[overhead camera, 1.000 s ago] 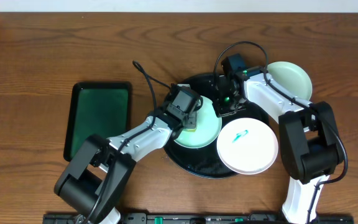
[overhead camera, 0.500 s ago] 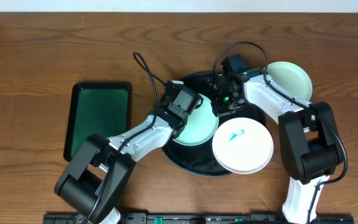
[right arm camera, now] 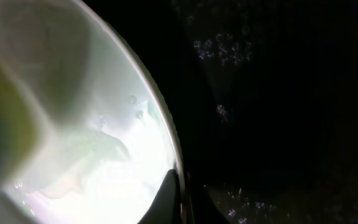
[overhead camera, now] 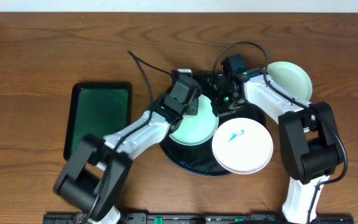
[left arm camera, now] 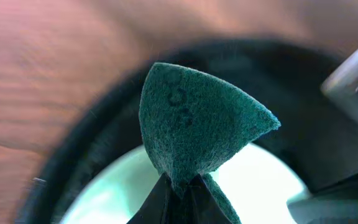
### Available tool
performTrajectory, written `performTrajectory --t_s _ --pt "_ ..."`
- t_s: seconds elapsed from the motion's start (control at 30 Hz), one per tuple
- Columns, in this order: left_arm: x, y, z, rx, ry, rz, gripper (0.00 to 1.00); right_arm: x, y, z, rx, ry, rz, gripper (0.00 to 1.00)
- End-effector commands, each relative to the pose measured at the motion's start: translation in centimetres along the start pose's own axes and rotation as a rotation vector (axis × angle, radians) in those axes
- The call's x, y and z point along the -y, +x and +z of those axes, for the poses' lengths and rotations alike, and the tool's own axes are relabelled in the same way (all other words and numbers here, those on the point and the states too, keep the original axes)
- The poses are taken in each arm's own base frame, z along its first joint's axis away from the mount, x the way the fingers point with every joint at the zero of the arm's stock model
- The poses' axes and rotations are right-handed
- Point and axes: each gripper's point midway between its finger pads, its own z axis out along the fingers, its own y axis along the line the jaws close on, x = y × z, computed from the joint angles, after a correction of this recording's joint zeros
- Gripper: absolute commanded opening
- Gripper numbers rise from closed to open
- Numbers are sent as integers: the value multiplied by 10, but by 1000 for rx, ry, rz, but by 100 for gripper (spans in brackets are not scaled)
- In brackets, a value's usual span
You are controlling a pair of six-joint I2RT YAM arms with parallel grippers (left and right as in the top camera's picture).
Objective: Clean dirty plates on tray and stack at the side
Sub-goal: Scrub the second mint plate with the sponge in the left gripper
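Observation:
A pale mint plate [overhead camera: 194, 129] lies on the round black tray [overhead camera: 194, 167], at its left. A white plate [overhead camera: 244, 152] with a teal smear [overhead camera: 237, 135] rests on the tray's right front. A second mint plate [overhead camera: 289, 78] sits on the table beyond the tray at back right. My left gripper [overhead camera: 191, 102] is shut on a dark green scouring pad [left arm camera: 197, 127] and holds it above the mint plate [left arm camera: 104, 199] near the tray's far rim [left arm camera: 86, 137]. My right gripper [overhead camera: 220, 107] is shut on the mint plate's right rim [right arm camera: 166, 155], with the plate [right arm camera: 73, 124] lit bright.
A dark green rectangular tray [overhead camera: 98, 118] lies on the wooden table to the left. Both arms reach over the black tray from the front, and their cables arc over the back of the table. The black tray floor [right arm camera: 278, 124] fills the right part of the right wrist view.
My left gripper has lifted the pad off the mint plate and moved toward the tray's far rim. The white plate slid slightly left. My right gripper has stayed on the rim.

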Motion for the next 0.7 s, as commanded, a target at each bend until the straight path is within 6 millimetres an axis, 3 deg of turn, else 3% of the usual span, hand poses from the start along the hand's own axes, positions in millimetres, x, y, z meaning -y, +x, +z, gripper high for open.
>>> performTrajectory --t_s 0.0,0.2,0.37,0.47,0.67 --pt "-3 14 16 -63 17 -13 8 32 24 20 -80 116 26 1" --pt "-56 9 21 -55 -168 29 7 32 23 20 -76 116 24 1" --pt "-99 -6 -8 -12 -377 28 8 32 22 20 -73 116 24 1" --pt "-107 -22 -36 39 -437 26 7 31 19 19 -61 115 21 1" --pt "-91 -52 -91 140 -331 -65 8 24 0 1 4 116 0 1"
